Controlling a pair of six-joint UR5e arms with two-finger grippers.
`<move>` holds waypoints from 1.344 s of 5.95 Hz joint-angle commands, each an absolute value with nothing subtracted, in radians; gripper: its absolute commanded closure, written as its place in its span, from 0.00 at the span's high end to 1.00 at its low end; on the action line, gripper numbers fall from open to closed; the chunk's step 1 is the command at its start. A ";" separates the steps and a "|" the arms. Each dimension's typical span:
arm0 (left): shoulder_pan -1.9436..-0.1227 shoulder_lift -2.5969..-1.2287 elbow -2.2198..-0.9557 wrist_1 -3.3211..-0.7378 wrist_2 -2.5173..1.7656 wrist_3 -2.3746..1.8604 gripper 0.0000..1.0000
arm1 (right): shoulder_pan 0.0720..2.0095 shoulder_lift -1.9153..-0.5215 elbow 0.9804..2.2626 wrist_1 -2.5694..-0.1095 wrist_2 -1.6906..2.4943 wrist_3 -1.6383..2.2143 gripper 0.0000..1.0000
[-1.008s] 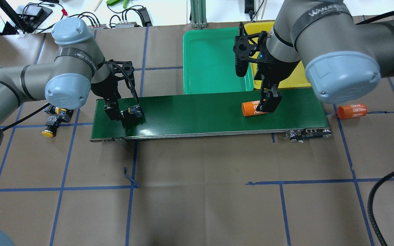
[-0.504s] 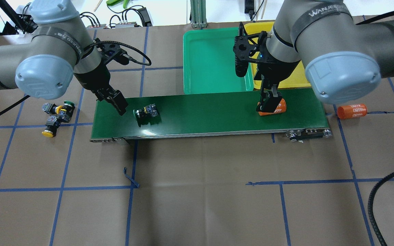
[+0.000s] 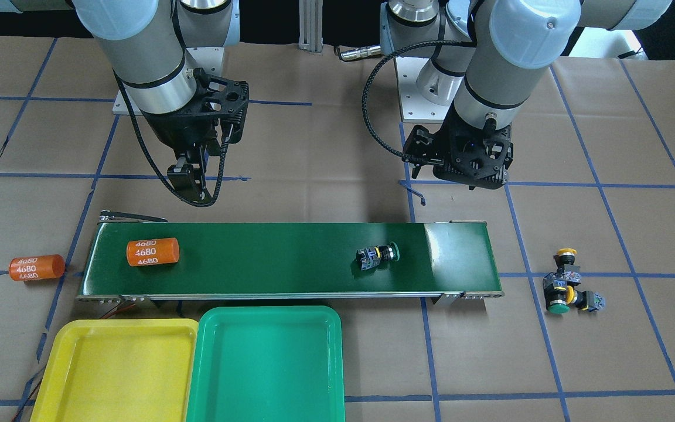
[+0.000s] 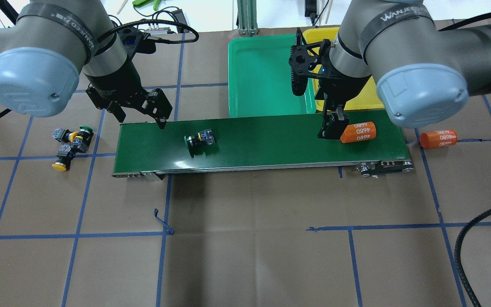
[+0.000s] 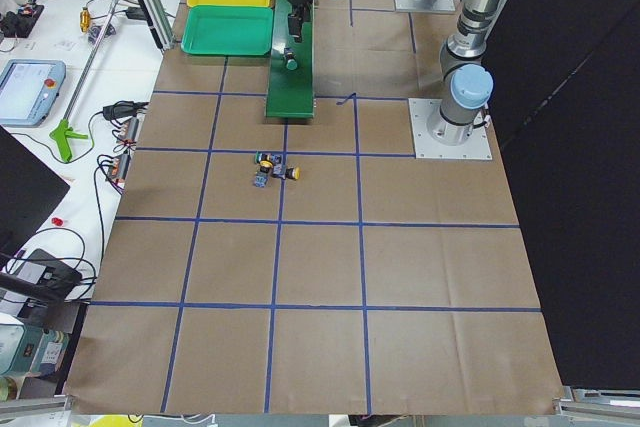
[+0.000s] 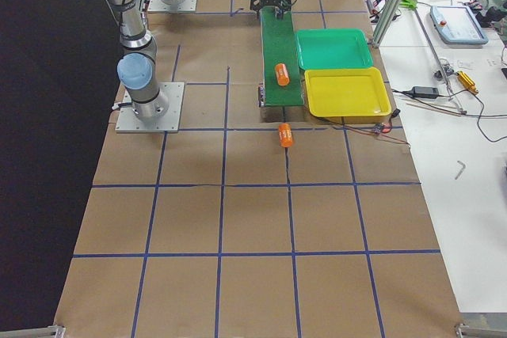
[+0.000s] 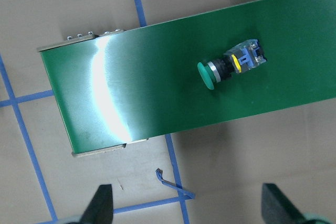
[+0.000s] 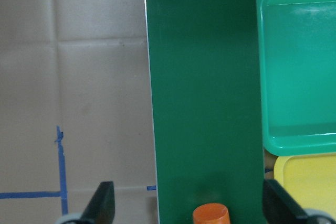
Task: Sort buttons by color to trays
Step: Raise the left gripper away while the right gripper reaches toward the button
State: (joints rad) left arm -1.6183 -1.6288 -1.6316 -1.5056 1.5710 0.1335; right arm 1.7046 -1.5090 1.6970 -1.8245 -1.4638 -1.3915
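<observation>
A green-capped button [image 4: 200, 138] lies on its side on the dark-green conveyor belt [image 4: 262, 147]; it also shows in the front view [image 3: 377, 255] and the left wrist view [image 7: 231, 65]. Three more buttons [image 4: 70, 143], yellow- and green-capped, lie clustered on the table left of the belt. My left gripper [image 4: 141, 117] is open and empty, raised over the belt's left end. My right gripper [image 4: 333, 128] is open and empty above the belt's right part. The green tray [image 4: 262, 76] and yellow tray [image 4: 371, 101] stand side by side beyond the belt, both with nothing in them.
An orange cylinder marked 4680 [image 4: 358, 132] lies on the belt just right of my right gripper and shows at the bottom edge of the right wrist view [image 8: 210, 214]. A second orange cylinder [image 4: 438, 138] lies on the table past the belt's right end.
My left gripper let go of the green button and rose up and back. The button and the orange cylinder both moved right along the belt. The right gripper stayed in place.
</observation>
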 commanded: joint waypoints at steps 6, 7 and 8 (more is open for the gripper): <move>-1.606 -1.571 -1.620 -1.545 1.582 0.040 0.98 | 1.934 -1.145 1.482 -1.965 -1.517 -1.244 1.00; -1.608 -1.569 -1.620 -1.548 1.582 0.041 0.98 | 1.934 -1.129 1.492 -1.962 -1.519 -1.250 1.00; -1.606 -1.569 -1.618 -1.546 1.580 0.041 0.98 | 1.933 -1.121 1.529 -1.965 -1.534 -1.270 1.00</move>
